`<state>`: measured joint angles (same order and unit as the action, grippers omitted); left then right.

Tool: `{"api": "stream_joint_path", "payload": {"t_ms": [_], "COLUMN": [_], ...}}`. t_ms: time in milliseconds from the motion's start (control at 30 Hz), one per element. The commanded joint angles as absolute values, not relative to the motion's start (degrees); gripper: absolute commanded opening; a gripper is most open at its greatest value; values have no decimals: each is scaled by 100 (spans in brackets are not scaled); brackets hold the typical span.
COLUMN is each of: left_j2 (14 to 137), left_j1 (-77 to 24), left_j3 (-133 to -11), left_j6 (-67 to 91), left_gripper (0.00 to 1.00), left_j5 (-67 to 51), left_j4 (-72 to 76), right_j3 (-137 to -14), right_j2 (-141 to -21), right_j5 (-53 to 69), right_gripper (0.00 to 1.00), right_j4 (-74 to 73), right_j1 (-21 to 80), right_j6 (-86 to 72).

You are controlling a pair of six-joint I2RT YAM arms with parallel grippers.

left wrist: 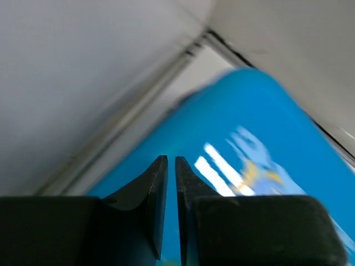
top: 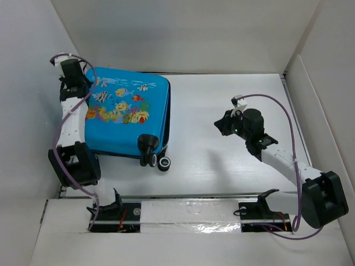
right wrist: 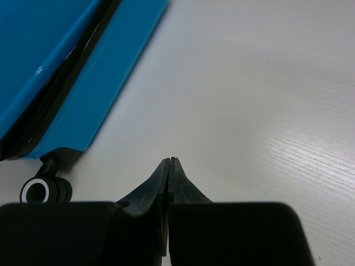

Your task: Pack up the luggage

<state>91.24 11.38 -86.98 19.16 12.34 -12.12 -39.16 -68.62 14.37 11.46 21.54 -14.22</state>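
The luggage (top: pixel 125 116) is a bright blue hard-shell suitcase with a fish and coral print. It lies flat and closed at the left of the table, its black-and-white wheels (top: pixel 155 158) toward the front. My left gripper (top: pixel 77 91) is at its far left corner. In the left wrist view the fingertips (left wrist: pixel 171 160) stand a thin slit apart over the blue shell (left wrist: pixel 249 138), with nothing between them. My right gripper (top: pixel 222 124) is shut and empty, hovering over the bare table to the right of the case. The right wrist view shows its tips (right wrist: pixel 170 160), the case's side (right wrist: pixel 83 83) and a wheel (right wrist: pixel 39 191).
White walls (top: pixel 33 66) box in the table on the left, back and right. The left wall is close beside the left arm. A rail with two black fixtures (top: pixel 113 208) (top: pixel 258 205) runs along the front edge. White tabletop (top: pixel 222 166) lies between the case and the right arm.
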Motion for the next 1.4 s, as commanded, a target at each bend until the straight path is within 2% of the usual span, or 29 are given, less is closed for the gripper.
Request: {"api": "stream_joint_path", "payload": {"t_ms": [0, 200, 367, 467, 567, 733, 833, 933, 1200, 1367], "left_j2": [9366, 10167, 10520, 10836, 10960, 10267, 9660, 9098, 7333, 6672], "left_j1": [1616, 1907, 1969, 1969, 1855, 1644, 1504, 1250, 238, -517], "left_j3": [-9367, -9650, -9492, -9361, -8729, -6920, -5753, -5084, -3597, -2751], "left_j6": [1750, 1407, 1301, 1344, 1677, 2468, 3329, 4014, 4640, 4860], "left_gripper": [9, 8, 7, 3, 0, 0, 0, 0, 0, 0], "left_j5": [2090, 2425, 2268, 1760, 1267, -322, -1131, -1414, -1186, -1371], "left_j4": [-931, -1335, -1537, -1793, -1697, -662, 612, 1210, 2170, 2812], "right_j3": [-4236, -4236, -4236, -4219, -4184, -4087, -4043, -3902, -4069, -4069], "right_j2": [-6970, -6943, -6935, -6900, -6786, -6540, -6329, -6258, -6565, -6557], "right_j5": [1423, 1362, 1353, 1362, 1336, 968, 495, 334, 246, 97], "right_gripper": [0, 0, 0, 0, 0, 2, 6, 19, 29, 34], "right_j4": [1125, 1151, 1160, 1151, 1151, 1038, 783, 887, 659, 563], "right_j1": [2311, 2373, 2373, 2373, 2373, 2066, 1785, 1627, 1389, 1275], "right_j6": [-1266, -1266, -1283, -1292, -1309, -1301, -1292, -1318, -1257, -1230]}}
